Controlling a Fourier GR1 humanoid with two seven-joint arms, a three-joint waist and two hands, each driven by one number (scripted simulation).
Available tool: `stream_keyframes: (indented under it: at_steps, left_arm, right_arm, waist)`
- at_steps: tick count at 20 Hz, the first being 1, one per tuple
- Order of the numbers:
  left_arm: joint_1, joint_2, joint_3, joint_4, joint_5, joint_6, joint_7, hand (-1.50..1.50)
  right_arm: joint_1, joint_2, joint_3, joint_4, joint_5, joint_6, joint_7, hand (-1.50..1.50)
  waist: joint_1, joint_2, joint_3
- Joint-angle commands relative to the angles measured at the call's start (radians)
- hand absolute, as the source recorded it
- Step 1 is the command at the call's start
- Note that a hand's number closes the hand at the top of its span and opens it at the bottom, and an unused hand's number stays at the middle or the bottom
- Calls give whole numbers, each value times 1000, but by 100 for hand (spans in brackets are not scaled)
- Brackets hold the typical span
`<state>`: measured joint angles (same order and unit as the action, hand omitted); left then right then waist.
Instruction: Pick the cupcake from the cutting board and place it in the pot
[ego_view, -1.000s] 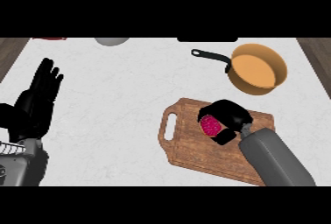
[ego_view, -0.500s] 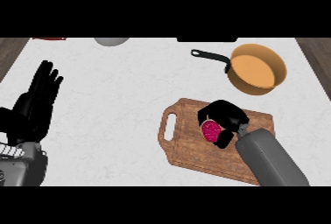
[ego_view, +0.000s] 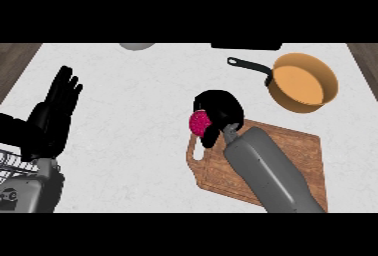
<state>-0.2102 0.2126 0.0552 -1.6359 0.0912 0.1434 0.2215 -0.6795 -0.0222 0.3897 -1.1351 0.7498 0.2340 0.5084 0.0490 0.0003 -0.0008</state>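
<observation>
The cupcake (ego_view: 198, 124), pink-topped, is held in my right hand (ego_view: 220, 111), whose fingers curl round it; only its pink side shows at the hand's left. Hand and cupcake sit over the far left corner of the wooden cutting board (ego_view: 288, 150), apparently lifted off it. The orange pot (ego_view: 301, 82) with a black handle stands on the counter to the far right of the hand, apart from it. My left hand (ego_view: 53, 114) rests open at the left edge, fingers up.
A wire rack (ego_view: 10, 162) pokes in at the lower left. A grey bowl (ego_view: 137, 46) and a dark object (ego_view: 246, 46) lie along the counter's far edge. White counter spreads between the two hands.
My right hand has shut on the cupcake and carried it up and to the left, from the board's middle to its far left corner. The left hand has not moved.
</observation>
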Motion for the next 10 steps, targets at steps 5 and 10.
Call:
stream_keyframes:
  at_steps: [5,10]
  left_arm:
    - [-41,11,11,24,-6,12,45,0]
    - [7,20,16,-18,6,-9,37,0]
  right_arm:
    - [-209,22,60,-128,17,-349,411,150]
    - [-333,22,46,-123,222,-507,555,150]
  waist:
    - [-20,-8,0]
    - [-26,-8,0]
